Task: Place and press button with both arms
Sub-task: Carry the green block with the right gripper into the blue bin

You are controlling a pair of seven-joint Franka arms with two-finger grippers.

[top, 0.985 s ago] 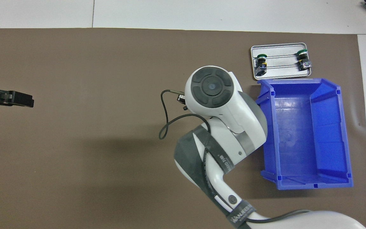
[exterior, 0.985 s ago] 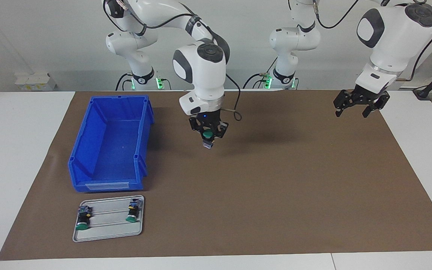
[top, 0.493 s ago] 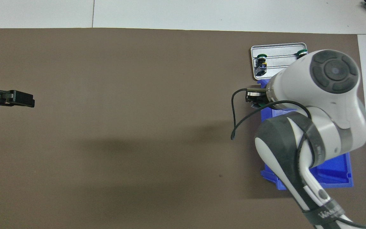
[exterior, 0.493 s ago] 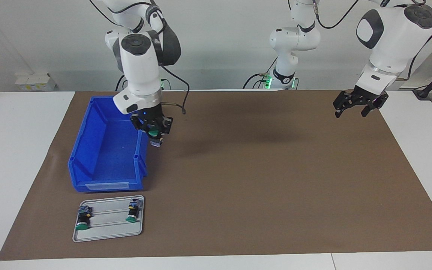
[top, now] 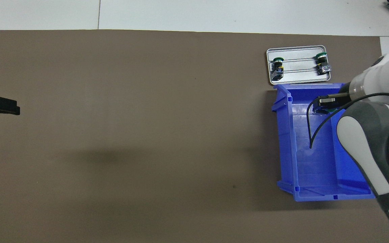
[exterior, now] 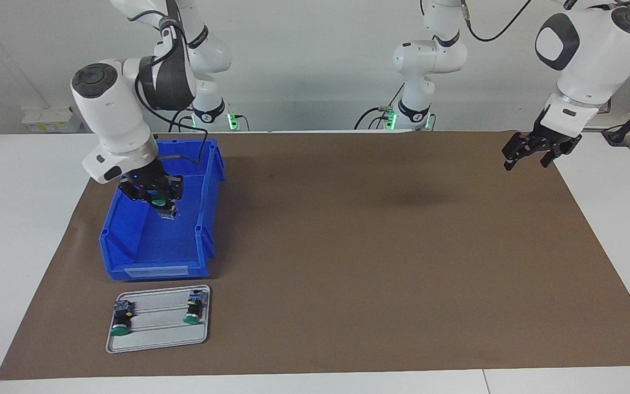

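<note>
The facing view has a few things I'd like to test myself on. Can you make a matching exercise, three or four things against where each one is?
Things:
1. green-capped push-button in the right gripper
2. deep blue plastic bin
3. flat silver metal tray
4. left gripper

Places:
A. on the brown mat, farther from the robots than the bin, with two buttons lying on it
B. held up over the bin's inside
C. open, in the air over the left arm's end of the mat
D. on the mat at the right arm's end

Pairs: 1-B, 2-D, 3-A, 4-C
</note>
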